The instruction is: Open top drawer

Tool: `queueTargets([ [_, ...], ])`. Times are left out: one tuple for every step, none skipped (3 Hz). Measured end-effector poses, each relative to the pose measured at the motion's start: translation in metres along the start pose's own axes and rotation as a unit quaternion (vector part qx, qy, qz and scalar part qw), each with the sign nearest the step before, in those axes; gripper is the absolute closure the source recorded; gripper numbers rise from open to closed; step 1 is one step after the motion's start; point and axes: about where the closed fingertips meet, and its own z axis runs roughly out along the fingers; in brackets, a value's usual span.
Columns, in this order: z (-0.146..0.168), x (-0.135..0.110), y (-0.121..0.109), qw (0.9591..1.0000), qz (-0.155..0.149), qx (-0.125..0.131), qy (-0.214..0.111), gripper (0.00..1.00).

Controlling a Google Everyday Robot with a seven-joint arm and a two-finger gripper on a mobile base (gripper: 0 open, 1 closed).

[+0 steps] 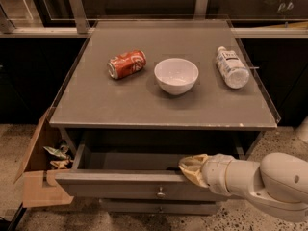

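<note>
now the top drawer (120, 184) stands partly open, my gripper (191, 170) at its front edge

the biggest thing is the grey cabinet (144, 105), with a flat matte top and a clear raised rim along its sides. under this top, the top drawer stands out from the cabinet body toward the camera, so a strip of its shallow grey inside is seen from above. just below it, a narrower grey drawer front (144, 207) sits further back.

my white arm (269, 182) comes in low from the right lower corner, at the height of the drawer. on the floor at the left side of the cabinet is a cardboard box (36, 194) with an open flap, and some crumpled paper (57, 153) lies in it.

on the cabinet top, a white bowl (176, 75) stands upright near the middle. right of it, apart, a clear plastic bottle (232, 68) lies on its side with the cap pointing to the back. left of the bowl, also apart, a red can (127, 64) lies on its side.

my gripper, tan coloured at its tip, is at the upper edge of the drawer front, right of the middle, and it seems to touch this edge. it is shut, but i cannot tell if it is holding the edge. the small round metal knob (160, 193) is in the centre of the drawer front, lower and to the left of the gripper, not touched by it.
</note>
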Motion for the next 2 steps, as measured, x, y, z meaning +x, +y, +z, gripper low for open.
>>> queueTargets([
  [-0.0054,0.0071,0.0116,0.9998,0.008,-0.016,-0.004,1.00],
  [-0.0054,0.0071,0.0116,0.9998,0.008,-0.016,-0.004,1.00],
])
